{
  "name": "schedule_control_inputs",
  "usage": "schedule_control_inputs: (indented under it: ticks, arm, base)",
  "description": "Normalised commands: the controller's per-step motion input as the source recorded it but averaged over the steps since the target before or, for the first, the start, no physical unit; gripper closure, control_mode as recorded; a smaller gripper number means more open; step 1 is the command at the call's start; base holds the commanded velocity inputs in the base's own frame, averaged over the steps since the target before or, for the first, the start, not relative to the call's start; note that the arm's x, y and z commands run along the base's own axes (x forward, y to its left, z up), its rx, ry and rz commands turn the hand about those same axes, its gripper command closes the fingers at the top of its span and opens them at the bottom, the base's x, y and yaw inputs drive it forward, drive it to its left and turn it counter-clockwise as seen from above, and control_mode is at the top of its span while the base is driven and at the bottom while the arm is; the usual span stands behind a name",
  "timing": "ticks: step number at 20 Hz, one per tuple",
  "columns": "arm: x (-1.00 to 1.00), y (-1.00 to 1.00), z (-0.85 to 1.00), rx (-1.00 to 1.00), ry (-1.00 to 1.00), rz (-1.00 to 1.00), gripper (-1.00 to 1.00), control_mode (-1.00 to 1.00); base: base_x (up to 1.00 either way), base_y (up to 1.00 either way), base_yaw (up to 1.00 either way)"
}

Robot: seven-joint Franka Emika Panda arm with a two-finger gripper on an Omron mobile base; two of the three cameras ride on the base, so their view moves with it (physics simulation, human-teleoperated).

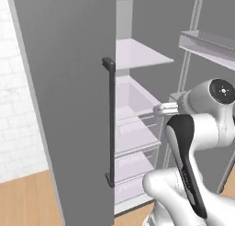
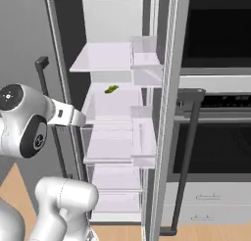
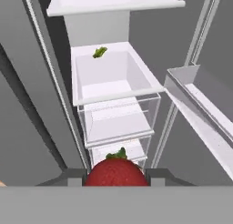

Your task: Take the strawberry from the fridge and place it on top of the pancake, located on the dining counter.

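Between the two dark fingertips at the bottom of the hand view sits the strawberry (image 3: 117, 172), red with a green leafy cap, and the gripper (image 3: 117, 176) is clamped on it, one finger against each side. Just beyond the berry, the fridge (image 1: 69, 105) stands open, its white interior stepping away from the hand. Nearest come the clear stacked drawers (image 3: 116, 123), one below another. Behind and above them lies a shallow white bin (image 3: 109, 77), and on the shelf at its far edge rests a small green item (image 3: 99, 52), also visible from the right base view (image 2: 111, 89). Farther up, a flat white shelf (image 3: 113, 2) spans the compartment. To one side, the open door's inner face carries a clear door bin (image 3: 200, 104). From the left base view, the grey door with its long dark vertical handle (image 1: 110, 124) stands beside the arm (image 1: 193, 128), whose wrist reaches toward the shelves. Beyond the fridge, the right base view shows a dark oven (image 2: 215, 132) with grey drawers (image 2: 211, 205) beneath.
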Motion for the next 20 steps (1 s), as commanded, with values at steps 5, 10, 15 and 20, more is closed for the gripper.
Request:
schedule_control_inputs:
  ticks: [5, 10, 15, 20]
  arm:
    - [0.00, 0.00, 0.00, 0.00, 0.00, 0.00, 1.00, 1.00]
    - [0.00, 0.00, 0.00, 0.00, 0.00, 0.00, 1.00, 1.00]
    - [0.00, 0.00, 0.00, 0.00, 0.00, 0.00, 1.00, 1.00]
    - [0.00, 0.00, 0.00, 0.00, 0.00, 0.00, 1.00, 1.00]
  base:
    - [-1.00, 0.70, -0.02]
    - [-0.95, 0.10, -0.39]
    - [-0.55, -0.04, -0.77]
    - [-0.18, -0.10, -0.90]
